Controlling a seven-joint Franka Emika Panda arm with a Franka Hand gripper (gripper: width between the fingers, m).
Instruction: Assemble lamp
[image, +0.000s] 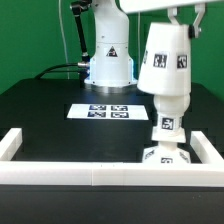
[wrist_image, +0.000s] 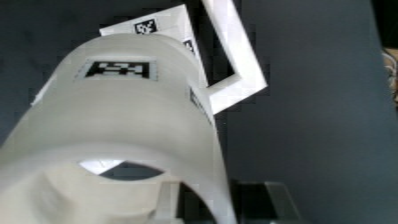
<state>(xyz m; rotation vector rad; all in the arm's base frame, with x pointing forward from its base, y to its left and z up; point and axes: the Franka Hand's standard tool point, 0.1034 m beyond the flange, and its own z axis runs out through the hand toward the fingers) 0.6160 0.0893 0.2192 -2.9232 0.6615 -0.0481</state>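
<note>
- Above the black table (image: 40, 110), toward the exterior view's right, I am holding the white shade (image: 166, 62) up in the air, slightly tilted.
- My gripper (image: 185, 22) is sitting at the shade's top edge; my fingers are standing nearly closed, pinching the rim.
- Directly below the shade, the bulb (image: 167, 125) is standing upright on the square base (image: 163, 156), close to the white rail frame (image: 60, 172).
- Behind them, the marker board (image: 102, 111) is lying flat on the table.
- Filling my wrist view, the shade (wrist_image: 125, 120) is showing two tags, with the frame (wrist_image: 228, 60) beyond it.
</note>
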